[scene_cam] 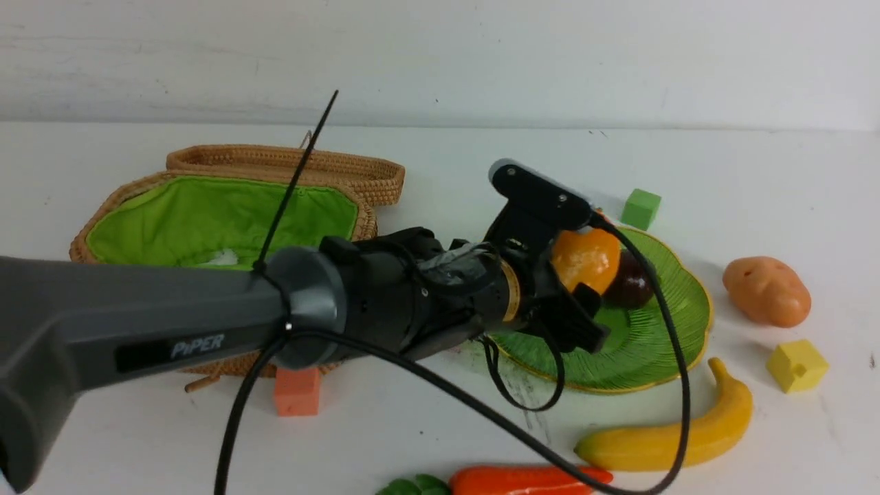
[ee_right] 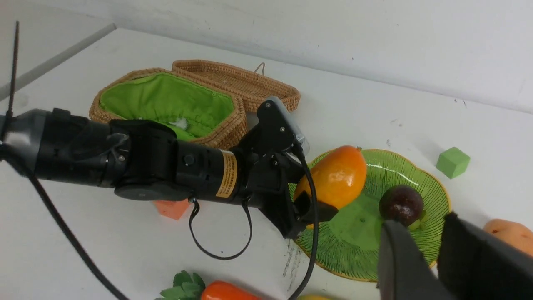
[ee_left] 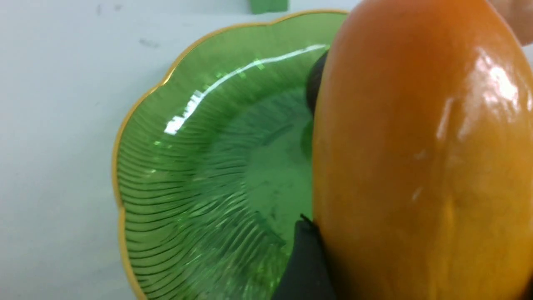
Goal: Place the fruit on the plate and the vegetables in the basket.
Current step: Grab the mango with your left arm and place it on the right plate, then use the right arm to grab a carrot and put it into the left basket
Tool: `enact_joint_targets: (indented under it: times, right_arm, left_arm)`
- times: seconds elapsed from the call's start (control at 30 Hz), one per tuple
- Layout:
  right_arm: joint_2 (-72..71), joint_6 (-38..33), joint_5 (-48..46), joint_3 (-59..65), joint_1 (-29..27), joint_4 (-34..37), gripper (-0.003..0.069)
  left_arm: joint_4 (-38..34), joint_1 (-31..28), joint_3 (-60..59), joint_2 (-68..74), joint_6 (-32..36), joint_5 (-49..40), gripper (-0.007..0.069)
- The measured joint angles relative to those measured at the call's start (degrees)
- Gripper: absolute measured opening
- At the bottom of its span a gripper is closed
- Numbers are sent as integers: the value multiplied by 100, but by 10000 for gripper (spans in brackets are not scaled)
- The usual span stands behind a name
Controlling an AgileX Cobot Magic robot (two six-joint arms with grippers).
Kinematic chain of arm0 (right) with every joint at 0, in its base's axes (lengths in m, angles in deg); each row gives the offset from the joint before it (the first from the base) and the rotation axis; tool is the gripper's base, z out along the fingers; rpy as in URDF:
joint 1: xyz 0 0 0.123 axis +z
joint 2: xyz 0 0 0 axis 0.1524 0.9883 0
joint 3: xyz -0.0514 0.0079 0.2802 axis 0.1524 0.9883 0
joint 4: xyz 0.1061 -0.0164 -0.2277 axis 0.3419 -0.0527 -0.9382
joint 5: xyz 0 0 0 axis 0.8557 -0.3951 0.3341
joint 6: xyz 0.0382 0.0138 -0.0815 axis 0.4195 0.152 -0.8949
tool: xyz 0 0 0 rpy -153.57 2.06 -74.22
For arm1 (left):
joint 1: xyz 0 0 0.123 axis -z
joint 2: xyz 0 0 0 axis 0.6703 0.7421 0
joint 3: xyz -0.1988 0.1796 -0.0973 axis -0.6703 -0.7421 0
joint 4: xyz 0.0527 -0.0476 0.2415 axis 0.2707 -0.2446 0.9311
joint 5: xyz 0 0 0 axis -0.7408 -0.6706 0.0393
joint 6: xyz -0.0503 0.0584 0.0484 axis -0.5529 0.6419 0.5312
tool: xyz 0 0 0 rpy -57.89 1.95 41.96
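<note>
The left fingers [scene_cam: 586,322] spread wide around the mango [scene_cam: 586,260], gripping it just above the plate [scene_cam: 660,344], beside the mangosteen [scene_cam: 631,283] lying in the dish. The right fingers [ee_right: 399,258] stand slightly apart, empty, high above the table. The banana [scene_cam: 674,433], carrot [scene_cam: 529,480] and potato [scene_cam: 766,290] lie on the table [scene_cam: 756,179]; the basket [scene_cam: 364,220] sits open.

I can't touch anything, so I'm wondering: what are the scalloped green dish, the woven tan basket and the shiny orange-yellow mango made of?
Scalloped green dish: likely glass, glossy; ribs catch sharp highlights, thin gold rim.
Woven tan basket: matte wicker, visible weave, green fabric lining.
Orange-yellow mango: probably moulded plastic; smooth skin with bright glare streaks.
</note>
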Motion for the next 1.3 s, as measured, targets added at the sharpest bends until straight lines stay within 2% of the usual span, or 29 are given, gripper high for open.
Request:
enact_joint_targets:
  times: [0.3,0.57,0.77,0.87,0.93,1.03,1.13,1.17,1.2,1.23,1.3]
  right_arm:
    - [0,0,-98,0,0,47,160]
    - [0,0,-245,0,0,107,160]
    - [0,0,-289,0,0,131,160]
    - [0,0,-316,0,0,131,160]
    - [0,0,-351,0,0,131,160]
    - [0,0,-449,0,0,137,160]
    - [0,0,-691,0,0,190,160]
    - [0,0,-726,0,0,195,160]
    - [0,0,-852,0,0,240,160]
    - [0,0,-957,0,0,280,160]
    - [13,72,-1108,0,0,323,160]
  left_arm:
    - [196,-14,192,121,-96,56,551]
    - [196,-14,204,121,-109,-58,614]
    - [196,-9,204,47,-114,-141,609]
    - [196,-2,204,-141,-114,-278,581]
    - [167,5,204,-419,-131,-513,535]
    - [-133,10,204,-976,-224,-1203,416]
    - [-656,10,204,-1717,-296,-2328,213]
    - [-695,10,204,-1823,-296,-2483,183]
    - [-949,10,204,-2201,-255,-2991,79]
    - [-1167,10,204,-2538,-132,-3347,15]
    - [-1497,10,204,-3061,174,-3742,-13]
